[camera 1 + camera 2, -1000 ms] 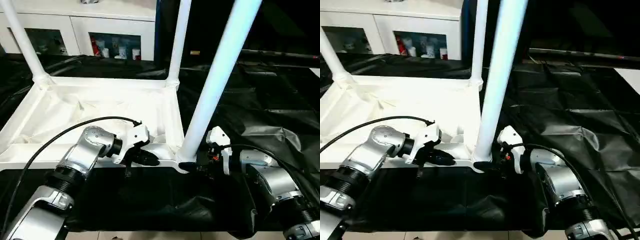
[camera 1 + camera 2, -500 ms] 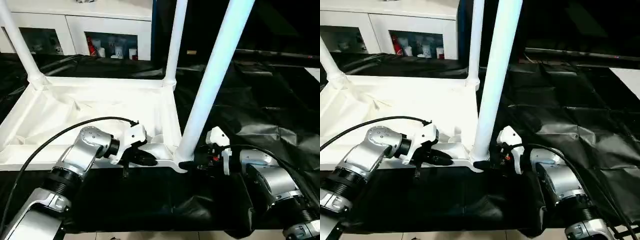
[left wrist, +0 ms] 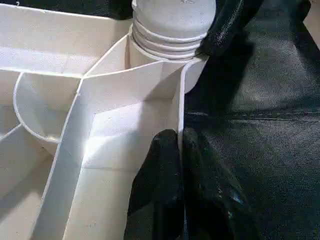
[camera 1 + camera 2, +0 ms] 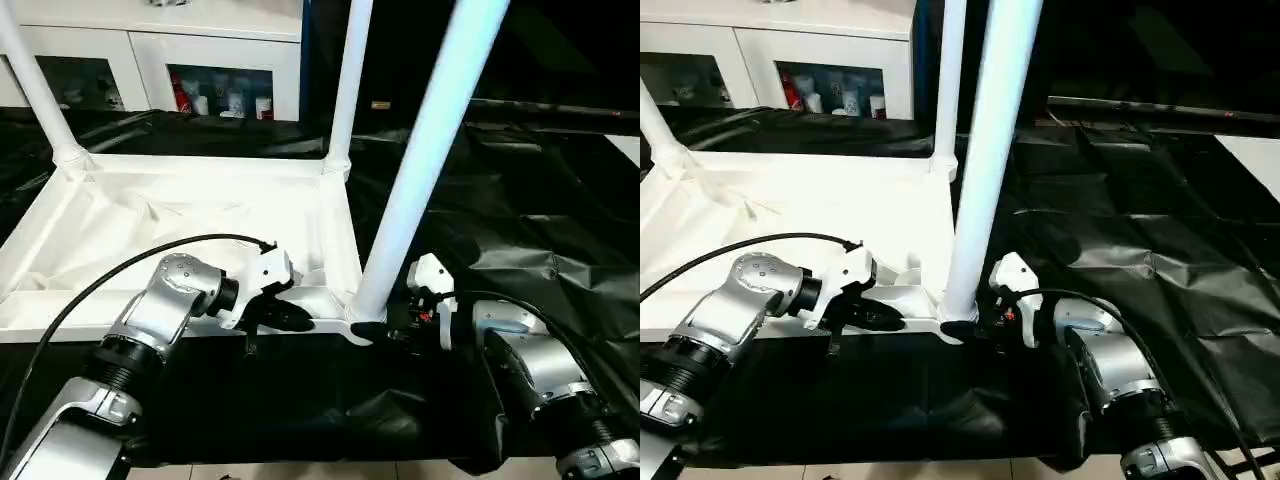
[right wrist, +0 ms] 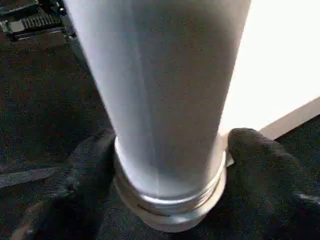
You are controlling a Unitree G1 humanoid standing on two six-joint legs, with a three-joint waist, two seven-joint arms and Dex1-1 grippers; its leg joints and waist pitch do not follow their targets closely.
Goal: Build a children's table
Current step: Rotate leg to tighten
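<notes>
The white tabletop [image 4: 190,215] lies upside down on the black cloth, ribbed underside up. Two legs stand in its far corner sockets, one at the far left [image 4: 40,95] and one at the far right [image 4: 345,90]. A third leg [image 4: 420,160] stands in the near right corner socket [image 4: 358,322]. My right gripper [image 4: 378,328] is shut on that leg's base, a black finger [image 5: 260,165] on each side of its threaded end. My left gripper [image 4: 295,320] is shut on the tabletop's near rim, its fingers [image 3: 165,195] pinching the thin wall beside the socket.
A white glass-door cabinet [image 4: 200,70] stands behind the big table. Black cloth [image 4: 520,220] covers the table to the right of the tabletop, wrinkled. A black cable [image 4: 150,260] loops over my left forearm.
The near right leg stands much as before and my right gripper has stayed at its base. My left gripper stays pinched on the rim.
</notes>
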